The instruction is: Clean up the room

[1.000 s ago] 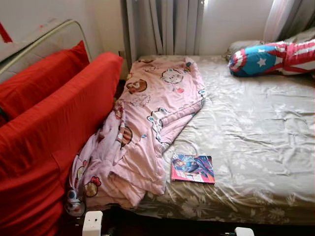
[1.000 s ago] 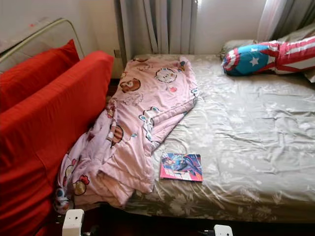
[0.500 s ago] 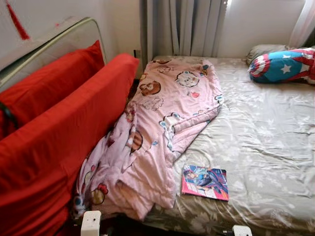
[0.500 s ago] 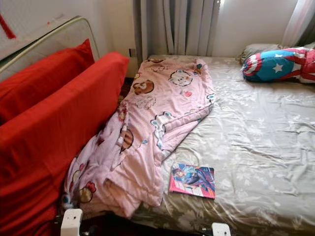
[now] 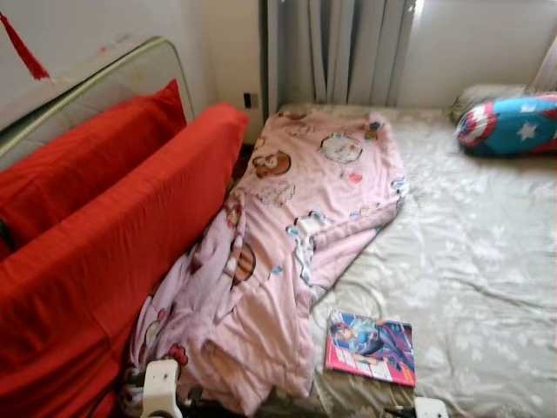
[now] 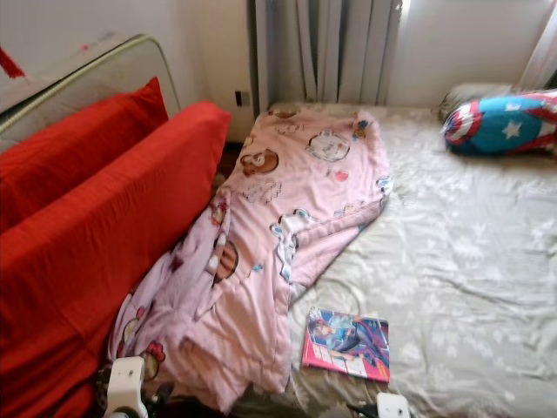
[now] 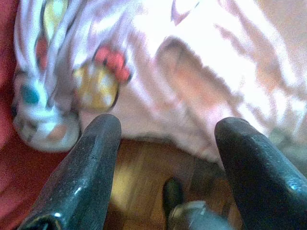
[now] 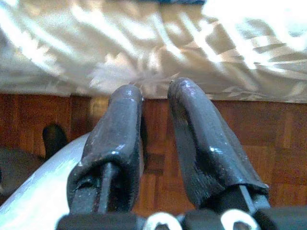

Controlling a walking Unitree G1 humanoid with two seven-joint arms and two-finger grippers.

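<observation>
We look down on a bed (image 5: 487, 261) dressed in a pale grey-green flowered sheet, with the room in mid-disorder. A pink cartoon-print quilt (image 5: 296, 235) lies crumpled along the bed's left side, running from the far end by the curtains (image 5: 348, 48) down to the near left corner, where its bunched end spills over the edge. Just to the right of that near end, a colourful book (image 5: 370, 347) lies flat on the sheet, its left edge close beside the quilt's fold. At the far right, a blue, red and white star-patterned pillow (image 5: 513, 124) rests against the head of the bed, with a paler pillow (image 6: 474, 91) tucked behind it. A long red cushioned piece (image 5: 96, 261) stands to the left of the bed, close against the hanging quilt, with a metal rail (image 5: 104, 74) and a white wall behind it.

The left gripper (image 7: 165, 143) hangs low at the near left corner of the bed, its two black fingers (image 7: 84, 172) spread wide and holding nothing; beyond them we see the quilt's drooping end above a wooden floor (image 7: 144, 177). The right gripper (image 8: 156, 120) sits low before the near edge of the bed, its fingers (image 8: 115, 139) drawn close with a narrow gap and nothing between them, pointing at the sheet's overhang and the parquet below. The head views are slightly blurred.
</observation>
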